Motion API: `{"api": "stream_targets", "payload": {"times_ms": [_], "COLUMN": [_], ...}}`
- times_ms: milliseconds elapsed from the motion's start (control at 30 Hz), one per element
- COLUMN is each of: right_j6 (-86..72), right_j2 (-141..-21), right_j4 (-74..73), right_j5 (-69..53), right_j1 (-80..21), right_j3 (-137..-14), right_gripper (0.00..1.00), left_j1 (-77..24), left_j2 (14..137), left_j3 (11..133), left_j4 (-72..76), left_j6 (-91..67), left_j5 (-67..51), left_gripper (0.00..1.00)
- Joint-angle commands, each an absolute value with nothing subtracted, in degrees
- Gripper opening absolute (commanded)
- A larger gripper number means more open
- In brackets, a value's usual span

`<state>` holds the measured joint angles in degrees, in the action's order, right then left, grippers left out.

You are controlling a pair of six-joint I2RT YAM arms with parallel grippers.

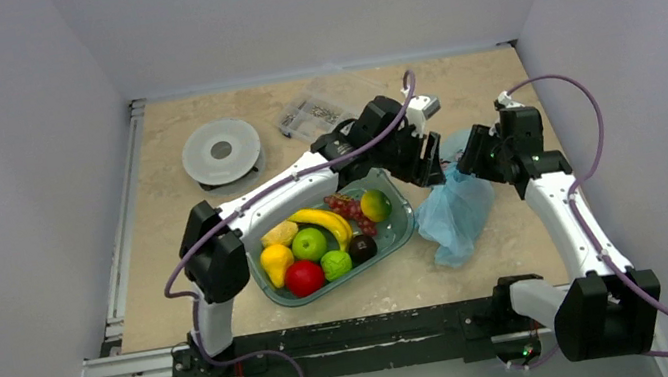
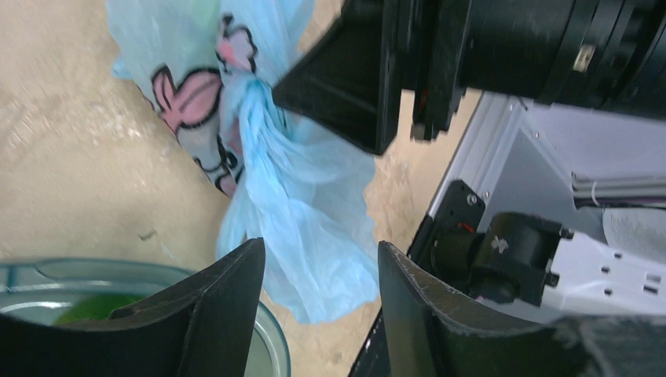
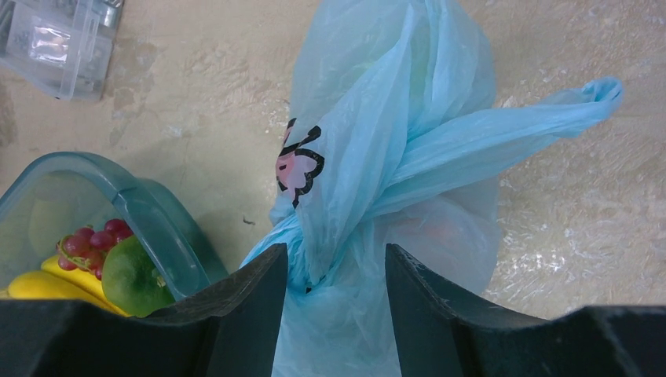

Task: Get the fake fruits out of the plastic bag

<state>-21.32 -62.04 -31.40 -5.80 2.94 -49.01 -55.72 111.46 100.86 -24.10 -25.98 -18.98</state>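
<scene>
The light-blue plastic bag (image 1: 456, 215) lies crumpled on the table right of a teal container (image 1: 403, 210). Its bunched neck, printed with a pink-and-black drawing (image 3: 297, 166), sits between the open fingers of my right gripper (image 3: 336, 255), and one loop handle (image 3: 550, 110) trails right. A faint orange shape (image 3: 436, 232) shows through the bag. My left gripper (image 2: 320, 251) is open and empty, hovering just left of the bag (image 2: 314, 212) and facing my right gripper (image 1: 467, 159). A green-and-orange mango-like fruit (image 1: 374, 205) and a round dark fruit (image 1: 362, 248) lie in the container.
The container also holds a banana (image 1: 320, 221), grapes (image 1: 346, 207), a yellow pear (image 1: 275, 263), a red apple (image 1: 304, 277) and a light-green apple (image 1: 308, 243). A clear box of small parts (image 1: 308, 112) and a white round spool (image 1: 221, 152) stand at the back.
</scene>
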Motion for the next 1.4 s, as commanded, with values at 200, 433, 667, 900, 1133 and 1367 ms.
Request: {"api": "stream_targets", "payload": {"times_ms": [200,433,667,900,1133,1367], "right_j6": [-19.6,-19.7,-19.9,-20.0,-20.1,-20.9], "right_j2": [-63.0,-63.1,-62.8,-63.8,-64.4,-65.6], "right_j4": [-27.5,-27.2,-27.1,-26.9,-26.8,-26.2], "right_j5": [-7.5,-6.2,-5.5,-5.5,-5.9,-4.0], "right_j1": [2.7,2.7,2.7,2.6,1.9,1.9], "right_j3": [-47.9,-47.7,-47.7,-47.6,-47.5,-47.2], "right_gripper": [0.46,0.45,0.39,0.38,0.46,0.38], "left_j1": [-55.5,-55.5,-55.5,-55.5,-55.5,-55.7], "left_j2": [121.9,127.6,130.5,129.1,126.9,122.7], "left_j3": [112.8,117.7,119.2,117.0,115.4,112.0], "left_j4": [-25.4,-25.3,-25.7,-24.1,-22.3,-20.5], "left_j6": [-28.0,-29.5,-30.5,-31.7,-32.5,-32.7], "left_j5": [-13.0,-12.7,-14.7,-17.1,-18.5,-19.0], "left_gripper": [0.5,0.51,0.41,0.15,0.0,0.0]}}
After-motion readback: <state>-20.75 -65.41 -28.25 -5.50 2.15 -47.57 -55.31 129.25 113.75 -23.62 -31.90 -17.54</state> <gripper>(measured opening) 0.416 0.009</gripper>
